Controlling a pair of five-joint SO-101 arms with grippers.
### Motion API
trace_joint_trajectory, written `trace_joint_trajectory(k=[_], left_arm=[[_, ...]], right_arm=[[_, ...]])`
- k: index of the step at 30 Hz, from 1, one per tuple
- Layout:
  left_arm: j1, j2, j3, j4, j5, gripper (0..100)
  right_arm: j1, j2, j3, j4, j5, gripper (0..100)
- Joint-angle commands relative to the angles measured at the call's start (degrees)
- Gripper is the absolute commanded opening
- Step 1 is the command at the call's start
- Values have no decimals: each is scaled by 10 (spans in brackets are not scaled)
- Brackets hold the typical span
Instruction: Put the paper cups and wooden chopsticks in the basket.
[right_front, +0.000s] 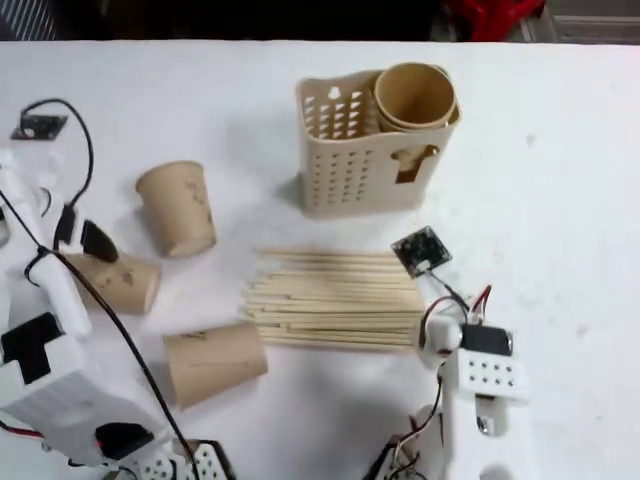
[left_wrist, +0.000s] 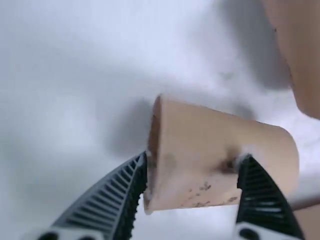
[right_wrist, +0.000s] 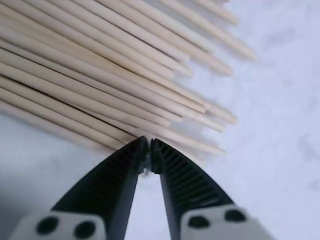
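On the white table (right_front: 560, 150) the perforated beige basket (right_front: 350, 170) stands upright with nested paper cups (right_front: 415, 95) inside. The wooden chopsticks (right_front: 335, 298) lie piled in front of it. The left gripper (left_wrist: 194, 167) clasps a toppled paper cup (left_wrist: 215, 142); the right gripper (right_wrist: 149, 150) is pinched closed at the pile's edge.
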Motion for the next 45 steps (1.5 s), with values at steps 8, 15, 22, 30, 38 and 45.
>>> trace_joint_trajectory(k=[8, 15, 22, 30, 38, 45], left_arm=[[31, -7, 45, 46, -45, 290], [87, -69, 51, 104, -42, 256], [170, -175, 81, 136, -16, 214], [332, -323, 229, 85, 33, 117], [378, -448, 279, 51, 32, 20], [378, -490, 91, 154, 32, 20]], right_arm=[[-4, -118, 57, -5, -7, 18], [-4, -164, 84, -5, -6, 18], [-4, -173, 89, -5, -7, 18], [-4, -173, 98, -5, -6, 18], [-4, -174, 112, -8, -5, 18], [-4, -174, 113, -9, -5, 18]])
